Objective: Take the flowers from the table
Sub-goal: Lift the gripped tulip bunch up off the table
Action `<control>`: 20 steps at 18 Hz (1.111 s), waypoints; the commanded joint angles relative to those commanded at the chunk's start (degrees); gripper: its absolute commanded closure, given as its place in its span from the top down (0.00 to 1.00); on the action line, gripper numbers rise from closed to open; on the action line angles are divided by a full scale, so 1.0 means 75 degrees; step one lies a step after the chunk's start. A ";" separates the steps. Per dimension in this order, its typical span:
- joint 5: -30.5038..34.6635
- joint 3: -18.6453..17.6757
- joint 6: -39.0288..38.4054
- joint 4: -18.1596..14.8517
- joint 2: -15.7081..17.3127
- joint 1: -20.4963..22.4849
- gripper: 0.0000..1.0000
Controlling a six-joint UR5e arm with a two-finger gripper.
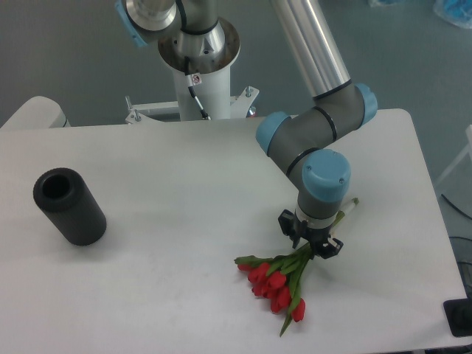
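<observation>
The flowers [276, 284] are a bunch of red tulips with green stems and leaves, lying on the white table [184, 221] at the front right. The heads point toward the front edge. The whitish stem ends [352, 203] point to the back right. My gripper [313, 243] is down low over the stems, just behind the leaves. Its black fingers [291, 227] stand on either side of the stems and look apart. The arm's wrist hides the middle part of the stems.
A black cylinder [69, 206] stands on the left side of the table. The robot's white base column [199, 81] stands at the back edge. The table's front edge runs close below the tulip heads.
</observation>
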 joint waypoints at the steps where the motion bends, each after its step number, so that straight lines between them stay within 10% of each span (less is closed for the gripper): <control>1: 0.0000 0.0024 0.0000 0.0000 0.0000 0.0023 0.07; 8: -0.0396 0.0375 0.0036 -0.0082 0.0397 0.0258 0.06; 20: -0.6443 0.0657 -0.1008 -0.0082 0.1512 0.2789 0.07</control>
